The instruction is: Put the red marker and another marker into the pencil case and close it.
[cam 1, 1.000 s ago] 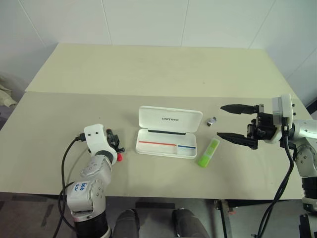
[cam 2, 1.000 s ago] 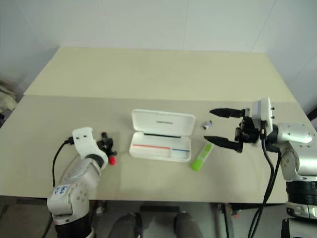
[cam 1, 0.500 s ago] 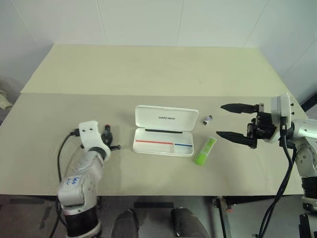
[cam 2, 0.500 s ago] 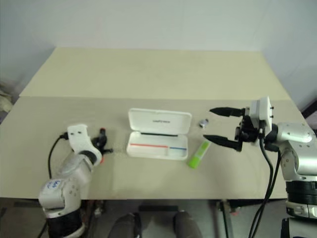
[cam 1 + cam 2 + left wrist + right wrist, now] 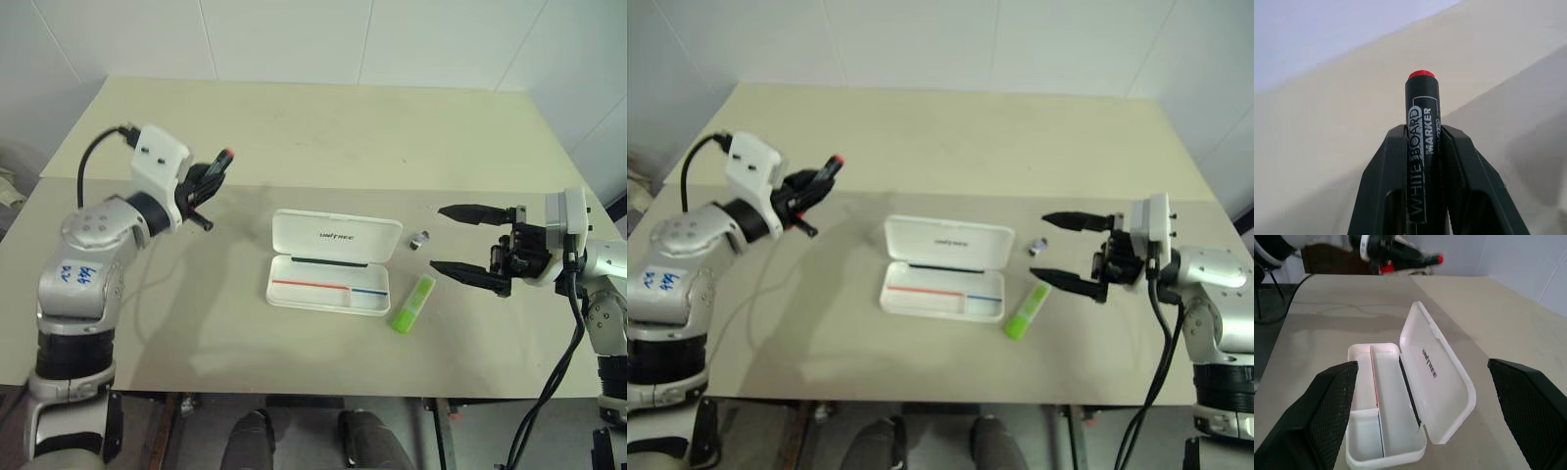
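1. The left gripper (image 5: 208, 174), in the upper left of the frame, is clenching the red marker (image 5: 217, 166) and holding it above the table (image 5: 323, 127), well apart from the pencil case (image 5: 333, 262); judging by this, the first marker is in transit and not yet placed
2. The pencil case is lying open at the centre of the frame, its lid tipped back, the tray showing a red and blue stripe and holding nothing yet
3. The right gripper (image 5: 474, 243), at the right of the frame, is hanging with its black fingers spread wide, grasping nothing, near the green highlighter (image 5: 412, 302) lying just beside the case's right end
4. The next move is probably calling for carrying the marker over the long tray compartment and lining it up lengthwise before letting go
5. The marker is looking like a slim, smooth black cylinder with white lettering and a red tip; the case is looking like hard, glossy white plastic with rounded corners; the highlighter is short, chunky and lime-green; the table is matte beige
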You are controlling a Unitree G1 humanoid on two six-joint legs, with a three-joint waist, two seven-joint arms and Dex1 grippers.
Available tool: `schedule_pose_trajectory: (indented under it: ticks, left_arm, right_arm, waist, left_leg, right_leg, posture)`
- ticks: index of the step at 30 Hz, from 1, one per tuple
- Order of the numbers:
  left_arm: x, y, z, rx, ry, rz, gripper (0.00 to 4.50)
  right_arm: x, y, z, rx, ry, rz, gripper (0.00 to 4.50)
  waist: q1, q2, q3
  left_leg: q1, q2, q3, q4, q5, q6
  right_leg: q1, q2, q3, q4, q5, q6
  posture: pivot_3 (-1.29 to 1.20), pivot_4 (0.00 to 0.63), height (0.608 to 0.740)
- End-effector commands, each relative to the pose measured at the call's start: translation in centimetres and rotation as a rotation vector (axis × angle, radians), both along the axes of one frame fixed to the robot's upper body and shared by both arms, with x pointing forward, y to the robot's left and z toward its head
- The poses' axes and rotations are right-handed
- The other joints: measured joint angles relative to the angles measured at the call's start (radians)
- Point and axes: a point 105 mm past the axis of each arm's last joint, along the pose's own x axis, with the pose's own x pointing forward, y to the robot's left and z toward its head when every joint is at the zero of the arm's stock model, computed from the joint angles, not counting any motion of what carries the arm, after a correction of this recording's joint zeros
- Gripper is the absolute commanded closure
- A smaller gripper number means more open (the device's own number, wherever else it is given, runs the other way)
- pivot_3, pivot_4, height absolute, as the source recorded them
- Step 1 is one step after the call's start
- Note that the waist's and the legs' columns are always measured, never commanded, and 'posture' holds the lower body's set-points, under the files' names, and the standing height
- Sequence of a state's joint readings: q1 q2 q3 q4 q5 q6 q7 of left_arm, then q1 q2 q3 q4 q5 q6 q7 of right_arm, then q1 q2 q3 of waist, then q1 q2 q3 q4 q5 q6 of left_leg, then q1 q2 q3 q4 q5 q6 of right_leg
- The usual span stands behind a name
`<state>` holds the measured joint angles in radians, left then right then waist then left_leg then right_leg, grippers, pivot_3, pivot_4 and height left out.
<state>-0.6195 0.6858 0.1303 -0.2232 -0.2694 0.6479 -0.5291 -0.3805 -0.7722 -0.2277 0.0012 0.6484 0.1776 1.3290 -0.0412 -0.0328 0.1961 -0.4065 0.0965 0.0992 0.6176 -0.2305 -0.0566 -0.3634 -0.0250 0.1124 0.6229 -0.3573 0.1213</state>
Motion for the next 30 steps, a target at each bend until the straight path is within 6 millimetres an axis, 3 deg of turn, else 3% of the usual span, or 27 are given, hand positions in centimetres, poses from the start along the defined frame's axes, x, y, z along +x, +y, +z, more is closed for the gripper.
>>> schedule_pose_trajectory:
  ticks: [1,6,12,18,30]
  left_arm:
    - [-1.2,-3.0,1.3,0.111,-0.059,-0.234,3.86]
    - [-3.6,-7.8,1.1,0.216,-0.017,-0.577,3.86]
    - [-5.2,-11.8,-1.1,0.316,0.02,-0.821,3.86]
    - [-4.8,-13.6,-3.0,0.366,0.051,-0.877,3.86]
    - [-1.5,-15.0,-7.8,0.543,0.081,-0.845,3.86]
  right_arm:
    - [-0.4,-0.2,1.2,0.021,-0.065,-0.016,0.0]
    - [-0.8,-0.4,1.1,0.024,-0.071,-0.032,0.0]
    - [-2.0,-0.7,1.5,0.053,-0.084,-0.023,0.0]
    - [-3.0,-1.1,1.6,0.055,-0.079,-0.023,0.0]
    - [-2.9,-0.9,0.7,0.059,-0.087,-0.089,0.0]
  waist:
    - [0.001,0.0,0.0]
    - [0.008,0.0,0.0]
    - [0.011,0.0,0.0]
    - [0.01,0.0,0.0]
    - [0.012,0.0,0.0]
  left_leg:
    - [0.0,0.0,0.001,0.0,0.0,0.0]
    - [0.0,0.001,0.003,0.002,0.0,0.0]
    - [0.0,0.001,0.004,0.006,0.0,0.001]
    - [0.0,0.001,0.003,0.011,-0.002,0.003]
    - [0.0,0.001,0.002,0.012,-0.003,0.006]
  right_leg:
    - [-0.001,0.0,0.001,0.0,0.0,0.0]
    - [-0.003,0.001,0.003,0.003,0.0,0.001]
    - [-0.003,0.001,0.005,0.006,0.0,0.001]
    - [0.0,0.002,0.005,0.007,0.0,0.002]
    - [0.001,0.001,0.006,0.005,0.001,0.003]
  posture:
    - [0.0,0.15,0.74]
    - [0.0,0.15,0.74]
    - [0.0,0.15,0.74]
    - [0.0,0.15,0.74]
    - [0.0,0.15,0.74]
